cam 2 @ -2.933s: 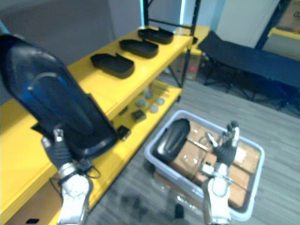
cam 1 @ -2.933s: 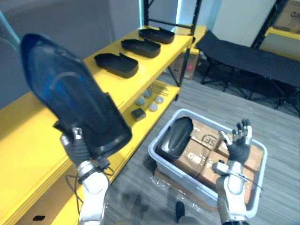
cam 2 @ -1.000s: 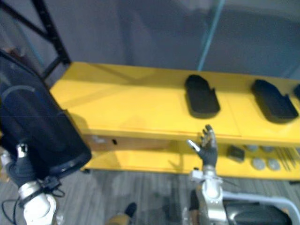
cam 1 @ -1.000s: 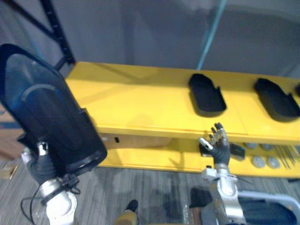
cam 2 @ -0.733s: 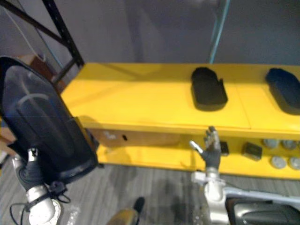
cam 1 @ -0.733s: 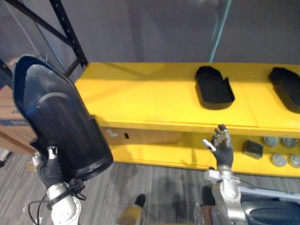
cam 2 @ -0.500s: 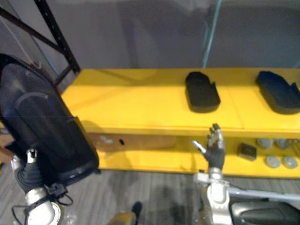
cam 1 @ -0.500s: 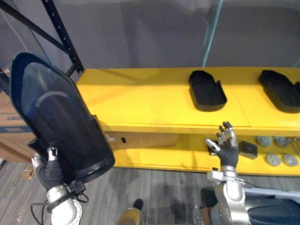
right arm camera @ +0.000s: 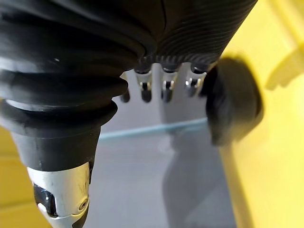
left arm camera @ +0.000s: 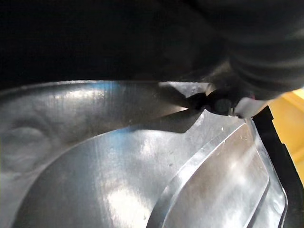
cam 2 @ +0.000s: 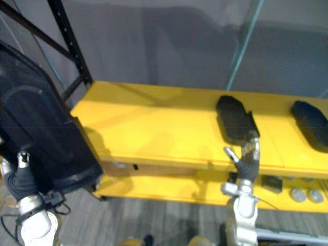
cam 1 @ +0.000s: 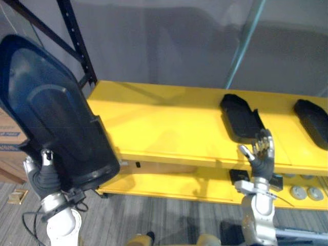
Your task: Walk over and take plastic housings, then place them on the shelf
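Background: a grey wall, a black rack post at the shelf's left end, and grey plank floor below the shelf.
Landmark: the long yellow two-tier shelf; its right end is cut off.
Held housing: the large dark glossy plastic housing stands upright off the shelf's left end, raised and clear of it.
My left hand: under the housing's lower end, grasping it. My thumb lies on its face, and my other fingers are hidden behind it.
My right hand: raised before the shelf's front edge, fingers straight and released, holding nothing.
Top tier: a black tray-shaped housing sits just behind my right hand. A second black housing is cut off at the shelf's right end.
Lower tier: small grey discs and a small black block, partly hidden by my right wrist and too small to identify.
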Available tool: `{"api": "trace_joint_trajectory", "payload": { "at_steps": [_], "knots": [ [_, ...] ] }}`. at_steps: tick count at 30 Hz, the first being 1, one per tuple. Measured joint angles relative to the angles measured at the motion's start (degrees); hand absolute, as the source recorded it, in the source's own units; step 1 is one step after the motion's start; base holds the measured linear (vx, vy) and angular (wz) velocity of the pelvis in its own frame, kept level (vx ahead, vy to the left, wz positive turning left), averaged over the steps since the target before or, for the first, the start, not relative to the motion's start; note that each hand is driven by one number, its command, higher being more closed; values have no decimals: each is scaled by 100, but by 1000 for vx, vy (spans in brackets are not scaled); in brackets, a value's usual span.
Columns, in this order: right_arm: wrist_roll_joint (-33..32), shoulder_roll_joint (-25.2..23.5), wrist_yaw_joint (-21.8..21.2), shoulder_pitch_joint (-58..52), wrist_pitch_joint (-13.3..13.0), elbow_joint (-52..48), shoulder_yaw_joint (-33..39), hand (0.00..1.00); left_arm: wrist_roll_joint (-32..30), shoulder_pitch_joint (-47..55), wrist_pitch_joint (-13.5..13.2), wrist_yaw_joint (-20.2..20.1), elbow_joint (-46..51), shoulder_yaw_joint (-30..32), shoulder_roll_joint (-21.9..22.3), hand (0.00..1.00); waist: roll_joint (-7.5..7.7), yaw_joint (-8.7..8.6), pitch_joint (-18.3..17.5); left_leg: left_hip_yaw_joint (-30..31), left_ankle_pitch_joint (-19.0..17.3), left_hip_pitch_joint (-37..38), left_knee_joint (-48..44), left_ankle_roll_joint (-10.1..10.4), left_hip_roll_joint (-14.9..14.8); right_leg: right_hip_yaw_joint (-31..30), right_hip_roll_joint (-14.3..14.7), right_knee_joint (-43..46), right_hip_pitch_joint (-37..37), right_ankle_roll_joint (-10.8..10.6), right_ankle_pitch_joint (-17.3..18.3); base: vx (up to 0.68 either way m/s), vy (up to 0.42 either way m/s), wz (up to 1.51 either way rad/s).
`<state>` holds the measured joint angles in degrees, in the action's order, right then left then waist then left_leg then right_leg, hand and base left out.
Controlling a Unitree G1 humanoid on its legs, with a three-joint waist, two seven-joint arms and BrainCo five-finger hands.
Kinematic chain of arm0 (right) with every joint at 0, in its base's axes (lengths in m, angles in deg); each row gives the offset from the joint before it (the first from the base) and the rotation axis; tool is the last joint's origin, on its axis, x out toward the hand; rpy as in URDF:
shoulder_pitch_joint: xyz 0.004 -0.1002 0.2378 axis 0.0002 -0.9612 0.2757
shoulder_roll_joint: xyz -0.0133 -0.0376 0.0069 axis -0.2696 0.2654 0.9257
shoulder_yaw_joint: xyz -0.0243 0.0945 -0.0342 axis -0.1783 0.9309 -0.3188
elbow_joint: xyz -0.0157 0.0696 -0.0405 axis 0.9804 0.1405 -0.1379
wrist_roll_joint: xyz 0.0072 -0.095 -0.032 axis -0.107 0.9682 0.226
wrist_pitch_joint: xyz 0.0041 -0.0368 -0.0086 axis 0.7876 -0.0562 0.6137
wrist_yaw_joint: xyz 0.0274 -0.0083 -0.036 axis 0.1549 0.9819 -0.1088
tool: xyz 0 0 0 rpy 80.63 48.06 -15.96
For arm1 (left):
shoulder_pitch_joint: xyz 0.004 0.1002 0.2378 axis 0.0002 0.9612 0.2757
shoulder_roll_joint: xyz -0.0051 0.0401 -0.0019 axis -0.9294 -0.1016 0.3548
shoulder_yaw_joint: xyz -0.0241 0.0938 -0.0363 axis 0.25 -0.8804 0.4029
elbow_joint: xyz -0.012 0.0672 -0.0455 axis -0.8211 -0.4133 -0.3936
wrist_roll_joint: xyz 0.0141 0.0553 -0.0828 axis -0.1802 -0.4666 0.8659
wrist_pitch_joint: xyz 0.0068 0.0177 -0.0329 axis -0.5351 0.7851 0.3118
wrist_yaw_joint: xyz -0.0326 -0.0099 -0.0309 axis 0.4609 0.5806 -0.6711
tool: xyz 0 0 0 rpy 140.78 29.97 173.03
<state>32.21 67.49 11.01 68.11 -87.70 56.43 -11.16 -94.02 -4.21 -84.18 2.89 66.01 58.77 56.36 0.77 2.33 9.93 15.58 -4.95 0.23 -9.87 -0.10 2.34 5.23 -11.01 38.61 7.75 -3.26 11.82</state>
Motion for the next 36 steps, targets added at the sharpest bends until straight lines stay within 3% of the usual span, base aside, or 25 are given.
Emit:
{"api": "trace_joint_trajectory", "payload": {
  "at_steps": [2, 4, 5, 6, 9, 12, 15, 17, 22, 24, 25, 31, 36],
  "knots": [
    [-10, 44, 1, -17, 0, -102, 21, 0, -3, -148, 8, -4, -140, -79, -7, 100, 23, -58, -14, 140, -67, -14, -40, 53, 23, -307, 197, -981, -82, -50, -46, -107, -74, 49],
    [-21, 51, -7, -38, 3, -231, 13, 0, -11, -159, 12, -34, -143, -207, -39, 100, 120, -77, -77, 239, -199, -20, -63, 135, 121, -374, 200, -1674, -280, -83, -402, 4, -155, 40],
    [-34, 73, -16, -27, 4, -263, -2, 0, -19, -150, 16, -127, -130, -220, -78, 100, 273, -51, -197, 172, -339, -23, -52, 175, 210, -344, 119, -2094, -470, -281, -304, 132, -221, 1],
    [-34, 195, -34, 23, 6, -253, -4, 0, -35, -117, 58, -231, -133, -252, 29, 100, 109, 16, -303, 36, -405, -31, -60, 205, -6, -238, 245, -2482, -604, -289, -400, 158, -221, -3],
    [-29, 396, -38, 55, -2, -254, 32, 0, -54, -111, 62, -437, -122, -230, 64, 100, -246, 7, -495, -282, -285, 29, 225, 397, -342, -201, 496, -2975, -752, -212, -679, 173, -122, -7],
    [-19, 423, -15, 103, -3, -259, 54, 0, -56, -190, 62, -469, -117, -216, 53, 100, -349, -15, -546, -617, -252, 198, 454, 444, -493, -239, 607, -3151, -826, -163, -756, 135, -43, -24],
    [5, 404, 85, 104, -62, -474, 125, 0, -13, -270, 62, -490, -118, -211, 43, 100, -278, -136, -509, -833, -253, 345, 555, 442, -519, -273, 614, -3312, -977, -172, -779, 69, 12, -14],
    [7, 361, 265, 100, -260, -832, 212, 0, 139, -287, 66, -604, -124, -200, -49, 100, -212, -158, -473, -984, -256, 378, 582, 438, -508, -403, 603, -3410, -976, -201, -852, 8, 45, -28],
    [93, 395, 471, 104, -436, -1345, 591, 0, 248, -417, 69, -709, -171, -190, -421, 100, -206, -197, -462, -1171, -256, 448, 590, 437, -479, -536, 578, -3532, -1006, -223, -944, -17, 22, -17],
    [271, 471, 646, 105, -439, -1478, 729, 0, 466, -523, 50, -761, -179, -190, -447, 100, -221, -281, -462, -1175, -257, 494, 593, 436, -482, -535, 583, -3542, -1067, -222, -944, -17, -6, -2],
    [671, 788, 1255, 206, -537, -2084, 1180, 0, 866, -690, 44, -1111, -120, -144, -449, 100, -319, -342, -399, -1380, -283, 470, 536, 398, -486, -694, 601, -3763, -1090, -211, -1147, 0, 0, 0],
    [668, 788, 1250, 227, -535, -2084, 1147, 0, 864, -695, 44, -1115, -112, -143, -449, 100, -313, -328, -320, -1316, -283, 465, 524, 396, -472, -643, 588, -3767, -1128, -211, -1147, -4, -2, 4],
    [468, 782, 1043, 294, -301, -2034, 817, 0, 866, -681, 47, -1224, 14, 22, -446, 100, -259, -252, -235, -1210, -279, 442, 510, 397, -479, -513, 595, -3878, -1182, -219, -1179, 11, -13, 11]
  ]
}}
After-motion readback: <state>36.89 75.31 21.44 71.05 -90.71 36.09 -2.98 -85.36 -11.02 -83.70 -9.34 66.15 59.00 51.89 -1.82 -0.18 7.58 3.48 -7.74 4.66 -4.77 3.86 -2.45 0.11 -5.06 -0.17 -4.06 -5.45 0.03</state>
